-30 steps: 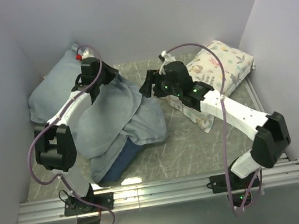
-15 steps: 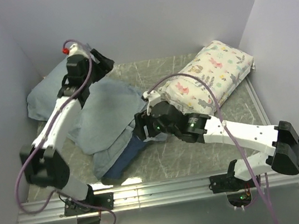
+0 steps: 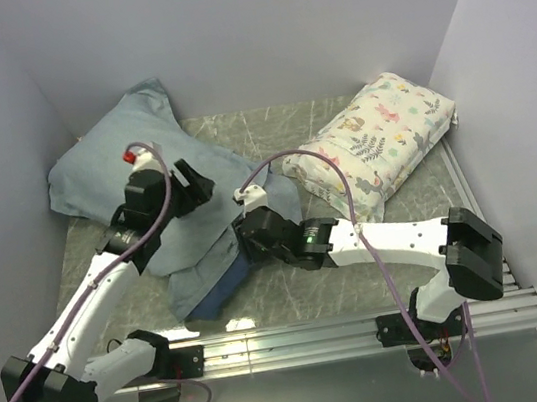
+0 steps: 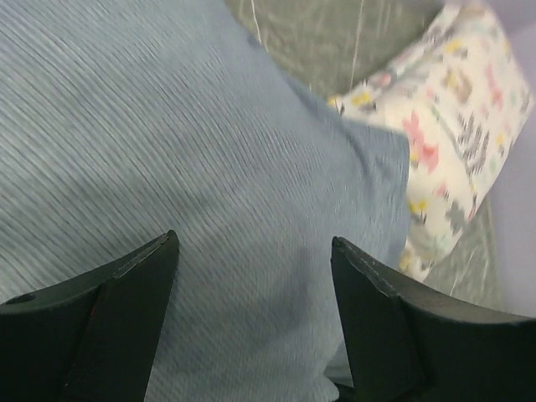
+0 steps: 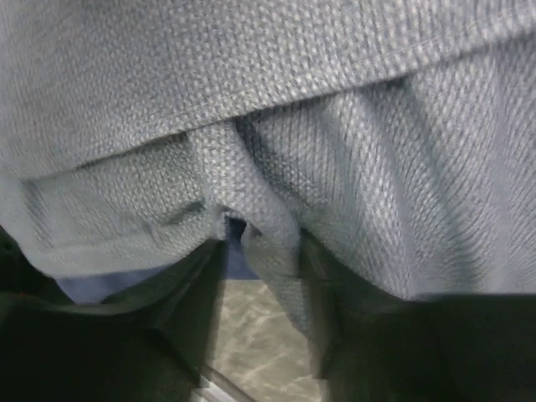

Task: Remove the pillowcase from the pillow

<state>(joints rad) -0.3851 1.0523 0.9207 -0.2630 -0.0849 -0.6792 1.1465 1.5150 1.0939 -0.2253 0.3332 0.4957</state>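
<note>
**Operator:** How far along am I with getting the cover off?

**Spotter:** Start nearest you. Left of the floral pillow (image 3: 376, 144) and closer to you than it, the pillowcase (image 3: 201, 257) lies bunched on the tabletop (image 3: 312, 290). A strip of its navy side shows at the near edge, and the paler inner side is turned up over the rest.

**Operator:** And my right tool?

**Spotter:** Your right tool (image 5: 261, 268) is pushed into that bunch, just left of the floral pillow's near corner. A fold of the hem hangs between its fingers, which stand fairly close together. I cannot tell whether they are clenched on the fold or only around it.

**Operator:** The left one?

**Spotter:** Your left tool (image 4: 253, 241) is released and grips nothing. It hovers over smooth pale cloth a little farther back, further left of the floral pillow.

**Operator:** Where is the pillow?

**Spotter:** No white shows anywhere. Farthest back, well left of the floral pillow, the cloth bulges plumply, so I judge the pillow sits in there, fully covered.

**Operator:** So what remains?

**Spotter:** Most of it, I think. The open end looks turned back on itself, but the pillow is not yet out. You need a sure hold on the hem, something to keep the plump end in place, and a long pull to draw the cover clear.
</note>
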